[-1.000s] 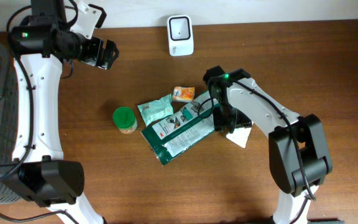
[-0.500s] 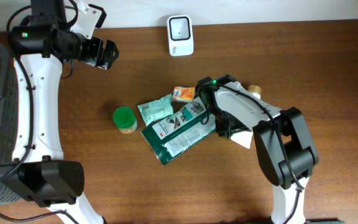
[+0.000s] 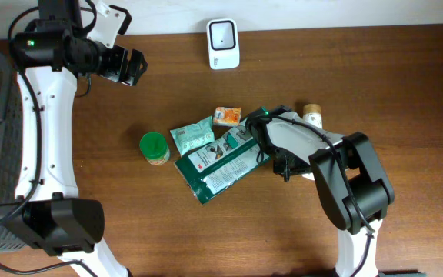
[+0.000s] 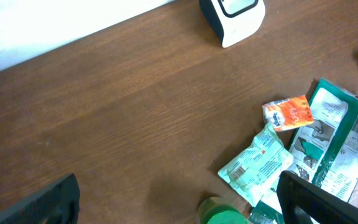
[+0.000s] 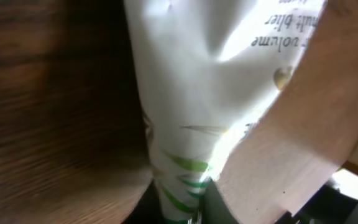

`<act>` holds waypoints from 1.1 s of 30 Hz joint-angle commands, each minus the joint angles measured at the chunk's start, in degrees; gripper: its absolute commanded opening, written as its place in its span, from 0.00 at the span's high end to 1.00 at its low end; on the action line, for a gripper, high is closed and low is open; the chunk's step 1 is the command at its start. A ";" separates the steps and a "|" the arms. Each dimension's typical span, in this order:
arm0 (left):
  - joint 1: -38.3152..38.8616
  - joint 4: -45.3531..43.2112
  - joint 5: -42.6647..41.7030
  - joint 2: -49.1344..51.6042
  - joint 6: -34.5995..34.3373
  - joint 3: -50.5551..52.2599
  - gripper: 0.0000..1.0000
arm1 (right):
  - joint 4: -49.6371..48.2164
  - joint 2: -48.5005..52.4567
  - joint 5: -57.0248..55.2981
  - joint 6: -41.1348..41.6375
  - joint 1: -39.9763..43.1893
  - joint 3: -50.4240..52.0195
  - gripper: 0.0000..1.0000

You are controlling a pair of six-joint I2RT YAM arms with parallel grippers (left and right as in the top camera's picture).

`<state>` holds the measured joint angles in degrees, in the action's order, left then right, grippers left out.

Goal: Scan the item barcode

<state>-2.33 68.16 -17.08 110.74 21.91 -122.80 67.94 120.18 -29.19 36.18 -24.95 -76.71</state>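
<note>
Item: soft white squeeze tube with a tan cap, printed with green leaves and dark text.
Where: right of the table's centre, beneath the right gripper [image 3: 283, 163].
Right jaws: closed, pinching the tube's narrow end.
Left jaws: left gripper [image 3: 131, 68] spread wide and empty, at the far left.
Table [image 3: 391, 85]: matte brown wood grain.
Around: flat dark green bag [image 3: 221, 163] just left of the right gripper; crinkled light green packet [image 3: 193, 137]; orange sachet [image 3: 227, 116]; green-lidded jar [image 3: 154, 148]; rounded white scanner [image 3: 223, 43] at the far edge.
In the way: the right arm hides the tube from overhead.
Axis: runs from the wrist view's bottom upward; its direction on the table cannot be told.
</note>
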 commanded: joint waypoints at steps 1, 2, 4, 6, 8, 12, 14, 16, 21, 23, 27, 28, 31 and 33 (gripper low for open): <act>-0.13 0.07 0.00 0.15 0.92 -0.02 0.01 | 0.57 -0.24 0.02 0.31 0.26 -2.03 0.96; -0.13 0.07 0.00 0.15 0.92 -0.02 0.01 | 1.14 -0.79 0.09 0.31 0.26 -2.78 0.96; -0.13 0.07 0.00 0.15 0.92 -0.02 0.01 | 2.29 -2.36 0.72 0.24 0.26 -4.09 0.96; -0.13 0.07 0.00 0.15 0.92 -0.02 0.01 | 2.64 -6.08 4.96 -4.13 0.33 -5.77 0.96; -0.13 0.07 0.00 0.15 0.92 -0.02 0.01 | 1.86 -9.84 9.70 -8.44 0.48 -6.21 0.96; -0.13 0.07 0.00 0.15 0.92 -0.02 0.01 | -1.07 -18.18 23.82 -17.68 3.15 -6.12 0.96; -0.13 0.07 0.00 0.15 0.92 -0.02 0.01 | -2.78 -20.46 32.13 -21.92 5.79 -5.77 0.96; -0.13 0.07 0.00 0.15 0.92 -0.02 0.01 | -3.58 -20.76 39.17 -25.09 9.49 -4.90 0.96; -0.13 0.07 0.00 0.15 0.92 -0.02 0.01 | -10.27 -19.45 50.80 -28.46 17.92 4.48 0.96; -0.13 0.07 0.00 0.15 0.92 -0.02 0.01 | -14.43 -19.41 53.99 -28.44 21.62 9.44 0.96; -0.13 0.07 0.00 0.15 0.92 -0.02 0.01 | -16.63 -19.41 56.46 -28.46 29.16 14.56 0.96; -0.13 0.07 0.00 0.15 0.92 -0.02 0.01 | -16.22 -19.41 56.39 -28.50 30.62 14.78 0.95; -0.13 0.07 0.00 0.15 0.92 -0.02 0.01 | -15.61 -19.41 56.43 -28.76 33.57 14.78 0.79; -0.13 0.07 0.00 0.15 0.92 -0.02 0.01 | -15.47 -19.41 56.48 -29.42 34.36 14.78 0.69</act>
<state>-2.33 68.14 -17.06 110.74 21.91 -122.80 52.23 100.90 25.43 7.94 8.19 -62.24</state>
